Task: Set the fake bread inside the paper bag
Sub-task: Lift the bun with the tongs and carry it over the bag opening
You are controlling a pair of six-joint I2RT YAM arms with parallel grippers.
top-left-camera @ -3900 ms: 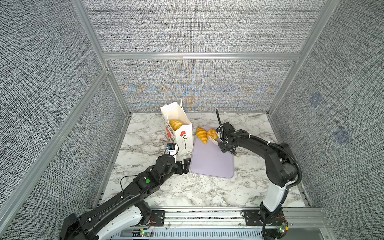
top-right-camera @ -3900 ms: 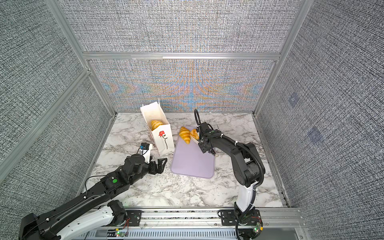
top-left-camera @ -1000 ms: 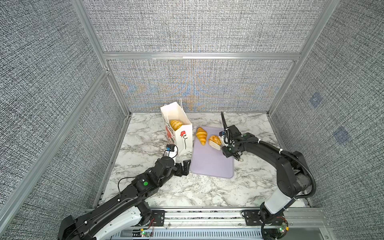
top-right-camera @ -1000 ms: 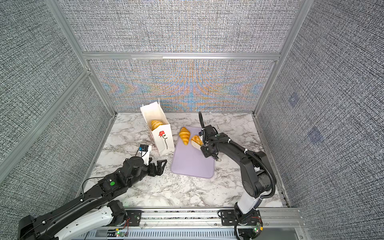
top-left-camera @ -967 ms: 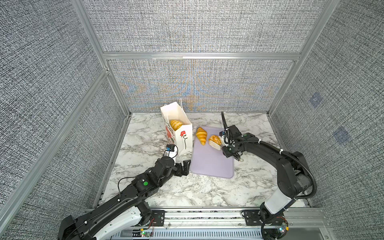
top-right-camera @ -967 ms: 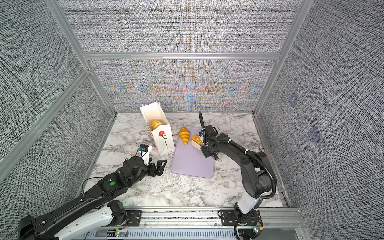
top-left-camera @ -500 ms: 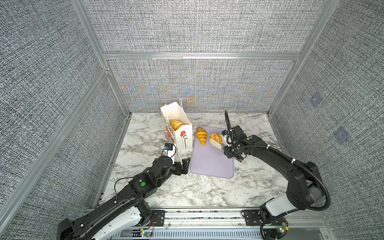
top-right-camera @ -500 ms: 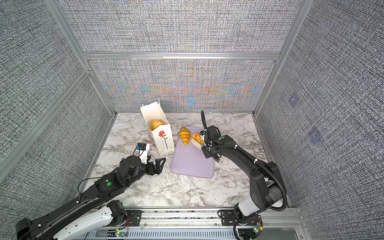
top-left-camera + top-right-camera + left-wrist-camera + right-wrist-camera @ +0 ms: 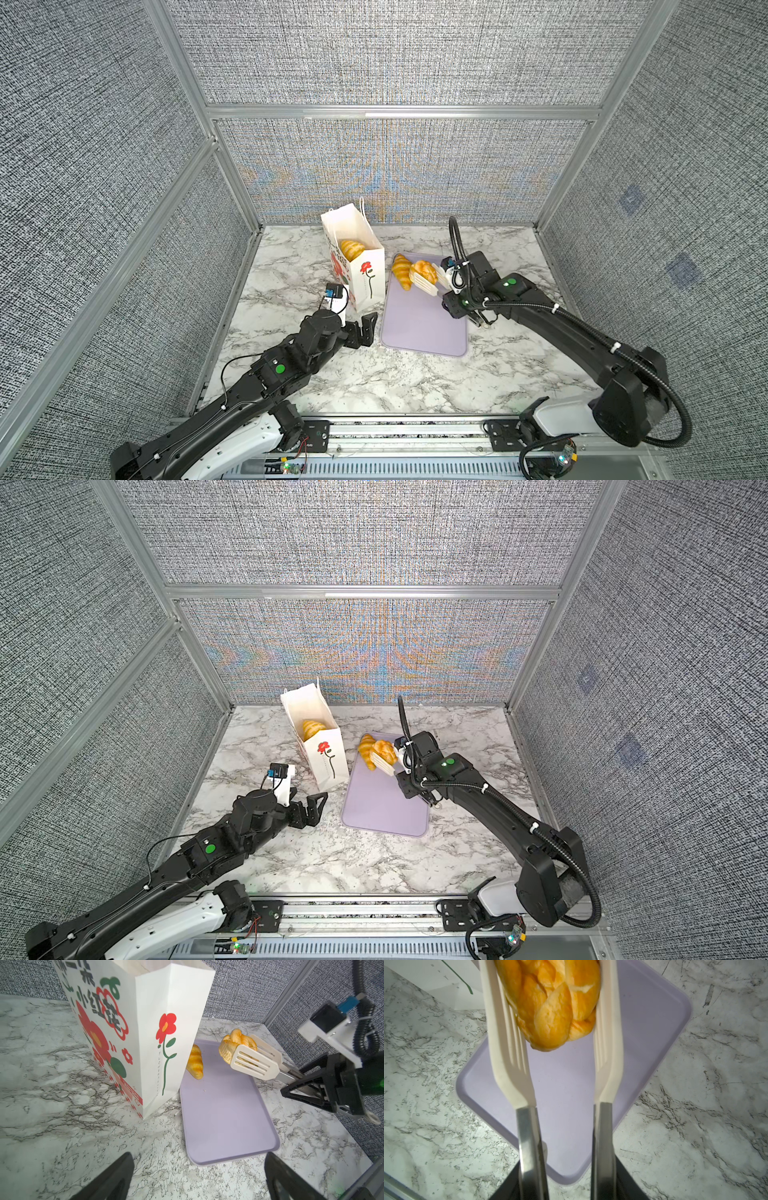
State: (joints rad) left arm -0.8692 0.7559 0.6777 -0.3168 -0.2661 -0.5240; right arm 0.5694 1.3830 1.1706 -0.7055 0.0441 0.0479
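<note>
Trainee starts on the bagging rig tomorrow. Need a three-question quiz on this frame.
1. How many breads show inside the bag?
2. True or false: the left tool grips the bag.
3. The right tool is shut on: A) the bag, B) the tongs, C) bare bread.

Key
1. One, a croissant.
2. False: it is open, apart from the bag.
3. B; the tongs clamp the braided bread over the tray.
</note>
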